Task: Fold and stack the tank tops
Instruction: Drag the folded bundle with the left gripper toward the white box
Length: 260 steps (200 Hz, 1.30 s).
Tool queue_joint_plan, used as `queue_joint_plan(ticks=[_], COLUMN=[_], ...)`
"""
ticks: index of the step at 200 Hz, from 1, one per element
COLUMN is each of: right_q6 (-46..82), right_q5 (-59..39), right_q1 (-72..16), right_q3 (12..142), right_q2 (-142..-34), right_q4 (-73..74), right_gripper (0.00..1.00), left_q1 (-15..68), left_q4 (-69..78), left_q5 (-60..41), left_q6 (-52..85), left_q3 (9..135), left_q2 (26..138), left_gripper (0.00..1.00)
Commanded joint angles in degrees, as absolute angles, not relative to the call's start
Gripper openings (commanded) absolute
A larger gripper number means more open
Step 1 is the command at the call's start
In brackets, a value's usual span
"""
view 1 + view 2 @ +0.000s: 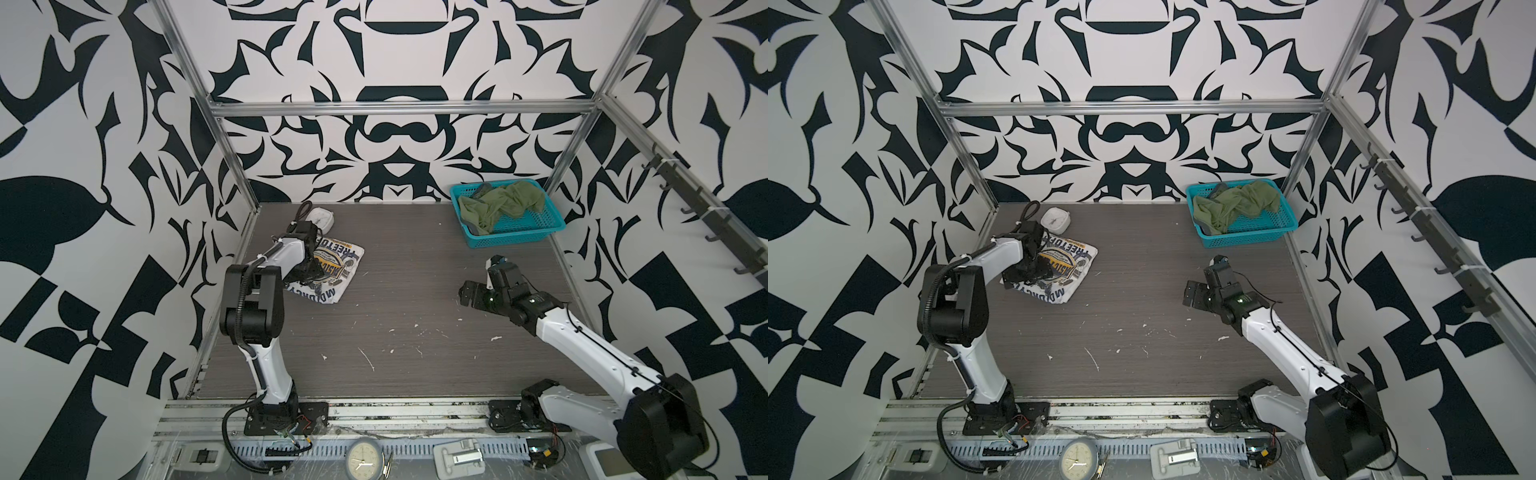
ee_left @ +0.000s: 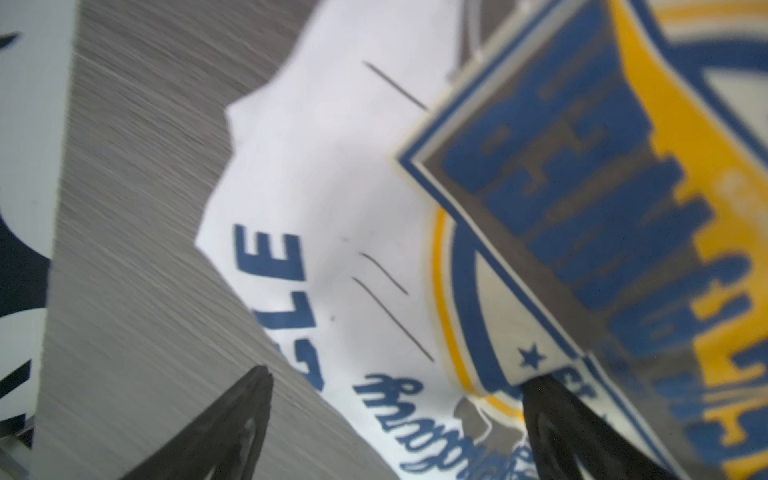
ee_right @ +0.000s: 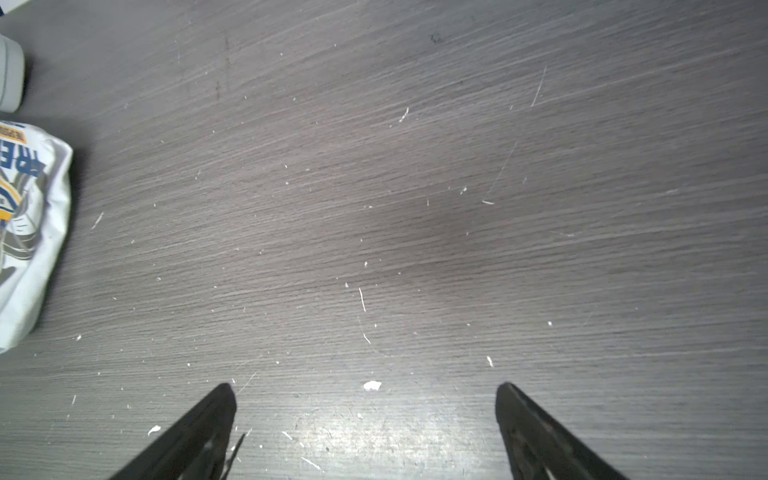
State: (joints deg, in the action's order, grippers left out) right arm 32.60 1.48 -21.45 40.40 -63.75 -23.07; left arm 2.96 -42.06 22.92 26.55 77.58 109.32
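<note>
The white tank top (image 1: 337, 266) (image 1: 1068, 270) lies folded on the back left of the table, its blue-yellow emblem facing up. My left gripper (image 1: 307, 272) (image 1: 1030, 272) hangs open low over its left part. In the left wrist view the gripper (image 2: 399, 374) has one fingertip (image 2: 259, 378) over bare table and one over the emblem of the tank top (image 2: 332, 166). The olive tank top (image 1: 503, 203) (image 1: 1237, 203) lies crumpled in a teal basket (image 1: 519, 239) (image 1: 1246, 240) at the back right. My right gripper (image 1: 482, 278) (image 1: 1204, 278) (image 3: 365, 384) stands open above bare table, holding nothing.
A small white square clock (image 1: 322, 218) (image 1: 1054, 220) (image 3: 10, 75) stands just behind the white tank top (image 3: 33, 249). The dark wood table (image 1: 415, 311) is bounded by metal frame posts. A hook rack (image 1: 706, 216) runs along the right wall. A round clock (image 1: 363, 459) lies at the front rail.
</note>
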Motion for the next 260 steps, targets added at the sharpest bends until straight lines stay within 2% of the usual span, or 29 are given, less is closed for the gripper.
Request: queue_joint_plan(ticks=[1, 33, 66, 89, 123, 184, 204, 260], right_q6=[31.15, 30.44, 30.76, 31.20, 31.60, 31.47, 31.29, 30.67], right_q5=[3.65, 5.10, 4.71, 3.66, 2.91, 3.20, 3.42, 3.91], right_q1=[-21.35, -21.09, -21.01, -21.02, -20.96, -21.01, -20.96, -20.92], right_q3=[41.67, 40.53, 39.90, 40.29, 40.95, 40.25, 40.08, 39.38], right_q2=[-61.52, -59.05, -59.12, -60.26, -61.08, -60.25, -59.82, -58.71], right_q4=[-24.93, -26.01, -25.60, -24.98, -24.59, -25.61, -26.20, -27.55], right_gripper=[0.99, 1.00, 1.00, 1.00, 1.00, 1.00, 1.00, 1.00], left_q1=[-1.73, -4.30, 2.29, 7.89, 11.72, 11.78, 10.43, 4.10], left_q4=[-45.49, -46.41, -44.82, -43.88, -46.23, -49.14, -50.39, -50.86], left_q5=[24.14, 23.71, 24.71, 23.21, 21.75, 21.78, 22.47, 19.46], left_q6=[27.66, 30.23, 29.26, 26.97, 26.86, 28.37, 30.66, 40.12], left_q3=[81.66, 83.87, 81.23, 81.69, 86.51, 99.77, 104.10, 113.96], left_q2=[112.55, 112.22, 102.42, 100.85, 107.37, 122.17, 126.86, 134.97], left_gripper=[0.96, 0.94, 0.94, 0.94, 0.94, 0.89, 0.86, 0.86])
